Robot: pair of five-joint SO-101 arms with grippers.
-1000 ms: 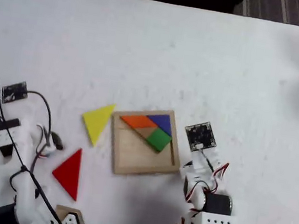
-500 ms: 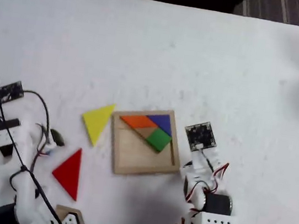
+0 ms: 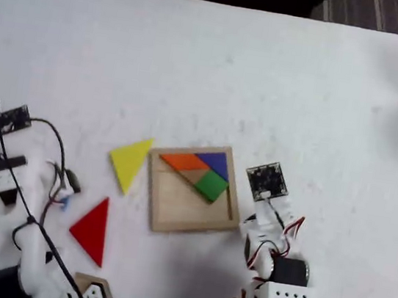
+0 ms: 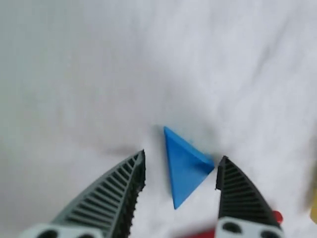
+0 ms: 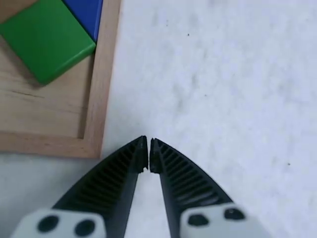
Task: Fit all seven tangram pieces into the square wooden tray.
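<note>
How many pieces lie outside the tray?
3: yellow triangle just left of the tray, red triangle farther from it, blue triangle inside the open left gripper. More may be hidden.

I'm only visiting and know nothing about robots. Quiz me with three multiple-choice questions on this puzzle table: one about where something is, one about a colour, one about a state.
1. Where is the yellow triangle?
A) on the table beside the tray
B) inside the tray
C) held up in the air

2. What colour is the small piece lying between the fingers of the left end effector?
A) green
B) orange
C) blue

3. How is the right end effector?
A) wide open
B) shut on nothing
C) shut on a piece

Answers: A, since the high view shows it on the white table outside the tray's rim; C, since the left wrist view shows a blue triangle between the open fingers; B, since its fingertips meet over bare table.
</note>
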